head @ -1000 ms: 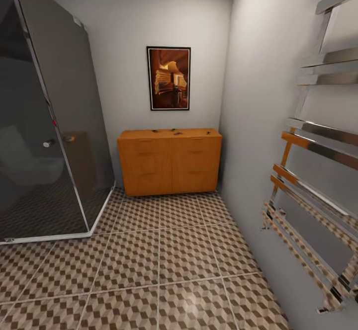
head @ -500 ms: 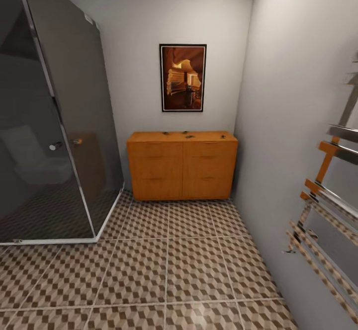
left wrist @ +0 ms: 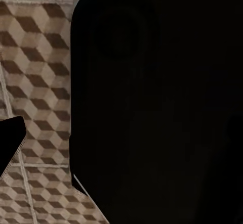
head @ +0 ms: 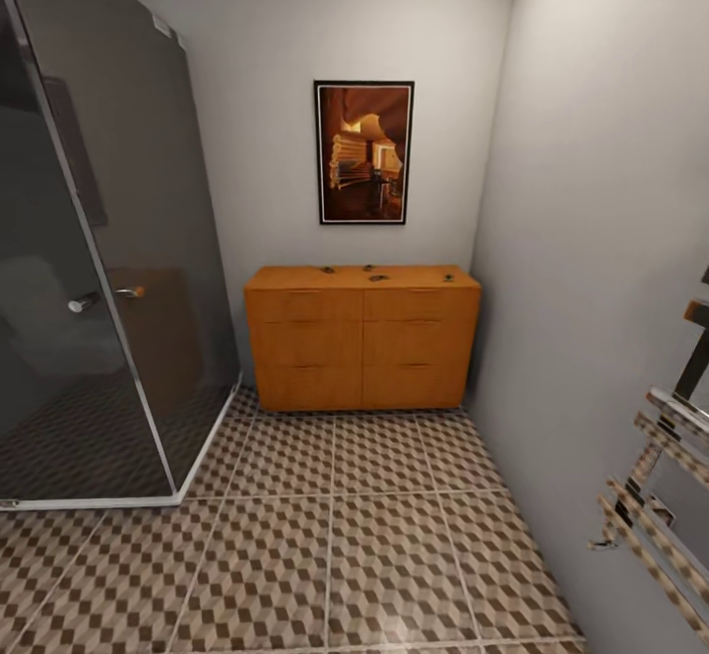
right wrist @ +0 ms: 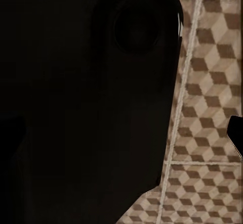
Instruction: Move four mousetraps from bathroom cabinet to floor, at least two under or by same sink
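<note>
Cube-patterned brown, beige and white tiles of the bathroom floor (head: 394, 555) are stretching ahead toward the orange-brown cabinet (head: 362, 349), which is standing against the far wall under a framed picture (head: 363, 153). Four tiny dark mousetraps (head: 378, 278) are lying on its flat top. Whether either hand is spread cannot be told.

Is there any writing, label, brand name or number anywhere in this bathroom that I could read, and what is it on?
None: no readable text in these pictures.
The framed picture on the back wall shows an orange-brown image, no letters.
The cabinet has plain drawer fronts, no label.
The mousetraps on its top are too small to show any marking.
The glass shower and the floor tiles carry no writing.
</note>
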Robot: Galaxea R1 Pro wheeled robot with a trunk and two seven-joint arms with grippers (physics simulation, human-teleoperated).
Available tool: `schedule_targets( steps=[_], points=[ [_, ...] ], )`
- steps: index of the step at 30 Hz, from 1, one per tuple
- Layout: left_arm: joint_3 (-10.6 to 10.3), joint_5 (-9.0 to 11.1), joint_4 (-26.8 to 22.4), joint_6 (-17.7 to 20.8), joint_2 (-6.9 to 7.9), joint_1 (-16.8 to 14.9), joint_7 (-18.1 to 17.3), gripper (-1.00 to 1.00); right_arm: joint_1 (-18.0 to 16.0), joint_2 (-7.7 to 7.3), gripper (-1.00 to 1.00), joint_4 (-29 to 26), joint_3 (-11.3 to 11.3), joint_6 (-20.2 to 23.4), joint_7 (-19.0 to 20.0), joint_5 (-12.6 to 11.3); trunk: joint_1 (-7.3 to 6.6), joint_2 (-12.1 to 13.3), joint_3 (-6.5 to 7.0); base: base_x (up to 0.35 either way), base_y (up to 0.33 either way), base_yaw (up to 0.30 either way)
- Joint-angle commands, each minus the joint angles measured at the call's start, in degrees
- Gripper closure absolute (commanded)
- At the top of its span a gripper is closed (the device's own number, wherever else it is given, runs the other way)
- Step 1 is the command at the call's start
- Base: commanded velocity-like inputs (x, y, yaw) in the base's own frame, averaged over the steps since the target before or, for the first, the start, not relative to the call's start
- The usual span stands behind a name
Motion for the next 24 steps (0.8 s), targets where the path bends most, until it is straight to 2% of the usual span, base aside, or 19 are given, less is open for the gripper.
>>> schedule_targets(
  steps=[1, 24],
  points=[
    [0.1, 0.3, -0.1, 0.0, 0.00, 0.0, 0.0, -1.00, 0.0, 0.00, -1.00, 0.0, 0.0, -0.1, 0.0, 0.3, 0.04, 0.0, -0.04, 0.323, 0.000, 0.000],
    [0.1, 0.3, -0.1, 0.0, 0.00, 0.0, 0.0, -1.00, 0.0, 0.00, -1.00, 0.0, 0.0, -1.9, 0.0, 0.3, 0.04, 0.0, -0.04, 0.323, 0.000, 0.000]
  ],
)
